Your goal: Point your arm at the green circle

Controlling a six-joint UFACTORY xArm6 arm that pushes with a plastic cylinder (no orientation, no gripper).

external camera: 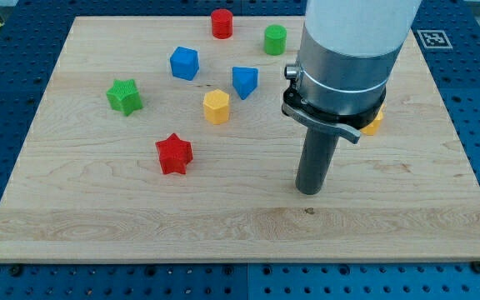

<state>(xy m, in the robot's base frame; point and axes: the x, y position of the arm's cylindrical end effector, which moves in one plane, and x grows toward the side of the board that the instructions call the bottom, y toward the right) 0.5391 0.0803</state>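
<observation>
Sitting furthest toward the view's left on the wooden tabletop point(73, 208) is the green star point(124, 96). At its 4 o'clock the red star point(173, 154) is lying; at its 2 o'clock the blue cube-like block point(184, 63) is resting. The yellow hexagon point(216, 107) is standing next, with the red cylinder point(222, 23) at its 12 o'clock and the blue pointed block point(244, 82) just beside it at 1 o'clock. The green circle point(275, 39) is sitting near the view's top, well apart from my tip point(308, 191), at its 11 o'clock. My own arm housing point(348, 50) is standing just right of the circle. A yellow block point(374, 123), shape unclear, is peeking out behind it. I am carrying no gripper, only the rod.
</observation>
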